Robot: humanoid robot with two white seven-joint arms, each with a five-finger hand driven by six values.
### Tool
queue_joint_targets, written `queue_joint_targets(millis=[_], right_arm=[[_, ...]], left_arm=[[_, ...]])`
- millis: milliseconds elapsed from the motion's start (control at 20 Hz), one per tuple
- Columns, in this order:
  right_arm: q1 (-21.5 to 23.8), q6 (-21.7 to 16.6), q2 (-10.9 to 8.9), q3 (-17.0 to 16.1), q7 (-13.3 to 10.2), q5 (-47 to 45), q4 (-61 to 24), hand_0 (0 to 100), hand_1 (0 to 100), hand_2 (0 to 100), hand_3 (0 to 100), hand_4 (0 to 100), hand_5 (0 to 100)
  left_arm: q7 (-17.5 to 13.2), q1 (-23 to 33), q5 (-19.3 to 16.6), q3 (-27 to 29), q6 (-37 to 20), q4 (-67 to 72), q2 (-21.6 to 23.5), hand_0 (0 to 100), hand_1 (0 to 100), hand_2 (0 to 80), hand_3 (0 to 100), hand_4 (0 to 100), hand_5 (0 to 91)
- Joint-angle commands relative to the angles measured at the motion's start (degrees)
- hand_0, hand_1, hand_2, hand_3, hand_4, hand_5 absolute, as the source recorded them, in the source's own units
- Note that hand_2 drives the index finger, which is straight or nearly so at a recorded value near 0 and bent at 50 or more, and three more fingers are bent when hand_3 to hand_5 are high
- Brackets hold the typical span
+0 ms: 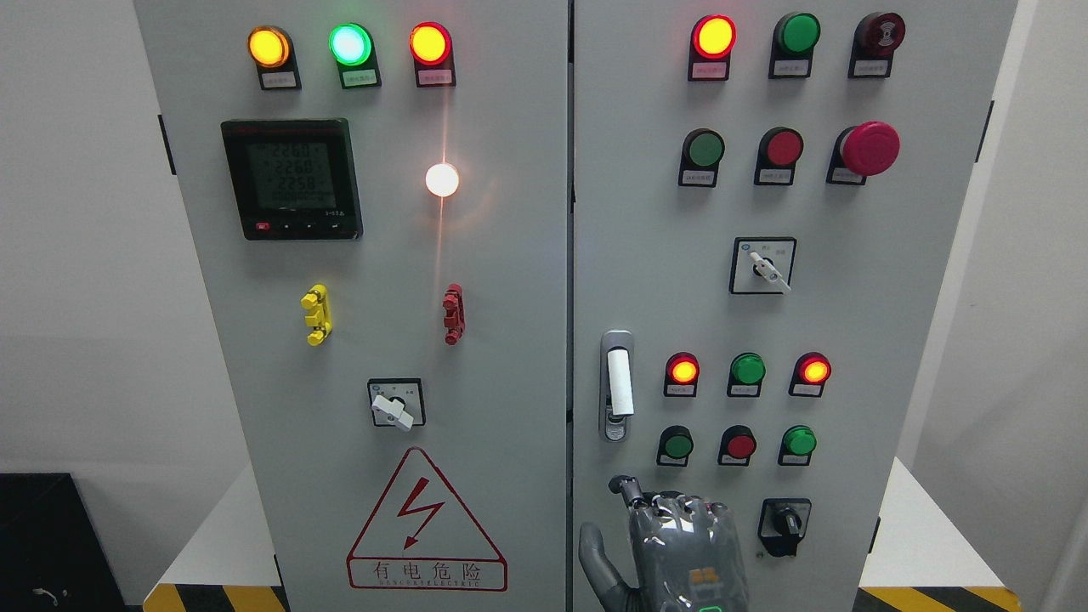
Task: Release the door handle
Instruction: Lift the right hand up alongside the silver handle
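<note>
On the left grey metal cabinet door (510, 357), nothing is within the robot's reach: the white-levered rotary switch (395, 406) and the red-bordered triangular shock-warning sign (425, 523) sit well clear, toward nine o'clock of the hand. Just past the door seam, the white bar door handle in its silver lock plate (620, 382) stands upright on the right door, with nothing touching it. The grey, glossy-covered right hand (671, 544) hangs below it, so the handle lies at about eleven o'clock of the hand and apart from it. The thumb (595, 552) is spread to the side and the fingers (627, 491) look loosely bent and empty, though they are foreshortened and their tips are hard to read. The release itself looks done; the risk lies in pulling away. A lift toward twelve o'clock could brush the row of small dark green and red round push buttons (739, 444), and a drift toward three o'clock could knock the black selector knob (784, 520) beside the hand, switching something on a live panel. A bent finger might also catch the handle's lower end.
</note>
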Motion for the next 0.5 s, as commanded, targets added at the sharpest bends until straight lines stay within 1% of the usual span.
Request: queue_joint_targets(millis=[0,100,150,250,350,451], right_arm=[[2.5,-0.3,-0.03,-0.1,-0.1,-0.1,-4.8,54,30,48,100,100,100],[2.5,-0.3,-0.11,-0.4,0.0,-0.1,-5.2,49,29,55,100,100,100],[2.5,-0.3,-0.11,-0.5,0.0,-0.2,-5.5,45,28,61,100,100,100],[2.4,-0.3,-0.02,-0.6,0.1,-0.2,-6.1,37,27,68,100,100,100],[2.4,-0.3,-0.02,-0.7,0.3,-0.2,-6.5,34,27,73,100,100,100],[2.2,-0.3,-0.02,-0.7,0.4,-0.3,-7.0,32,26,77,100,100,100]], left_arm=[[0.0,1.1,0.0,0.0,0.0,0.0,0.0,12,56,0.0,0,0,0.0],[0.0,1.1,0.0,0.0,0.0,0.0,0.0,12,56,0.0,0,0,0.0],[0.0,1.1,0.0,0.0,0.0,0.0,0.0,12,56,0.0,0,0,0.0],[0.0,1.1,0.0,0.0,0.0,0.0,0.0,12,56,0.0,0,0,0.0],[0.0,1.1,0.0,0.0,0.0,0.0,0.0,12,56,0.0,0,0,0.0],[0.0,1.1,0.0,0.1,0.0,0.0,0.0,12,56,0.0,0,0,0.0]])
